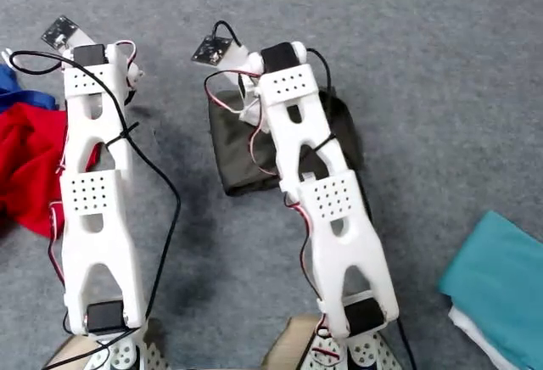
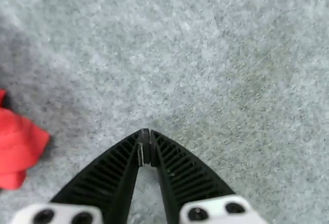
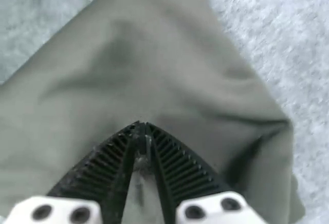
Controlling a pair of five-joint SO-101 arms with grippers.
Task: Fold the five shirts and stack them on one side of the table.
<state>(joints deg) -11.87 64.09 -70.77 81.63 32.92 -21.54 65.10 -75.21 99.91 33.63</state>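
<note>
So, the right arm hides much of the olive shirt. The right pincer is pressed together directly over it, and the left pincer is closed above the grey worktop.

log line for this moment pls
left gripper: shut, over table | right gripper: shut, over olive shirt | red shirt: crumpled

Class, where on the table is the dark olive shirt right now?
In the high view the dark olive shirt lies folded mid-table under the right arm, between the red shirt at the left edge and the teal shirt at the right.
</note>
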